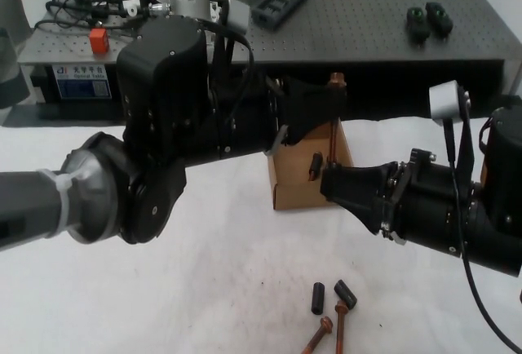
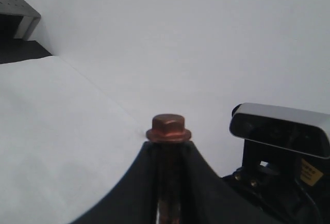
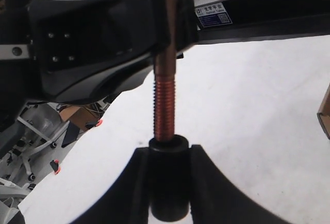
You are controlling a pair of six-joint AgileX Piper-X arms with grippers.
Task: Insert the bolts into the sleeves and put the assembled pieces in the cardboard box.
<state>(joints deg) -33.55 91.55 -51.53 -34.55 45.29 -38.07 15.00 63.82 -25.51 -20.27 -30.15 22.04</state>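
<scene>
My left end effector [image 2: 168,150] clamps the bolt [image 2: 168,127] upright. My right end effector [image 3: 168,154] grips the sleeve [image 3: 168,188] directly beneath, axes aligned, threaded tip at its mouth, near the box [image 1: 295,192].

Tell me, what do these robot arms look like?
Both are black and bulky. The left arm has a grey joint with a white cable tie. The right arm carries a silver camera and a black cable. The left gripper and right gripper each have two curved black fingers.
</scene>
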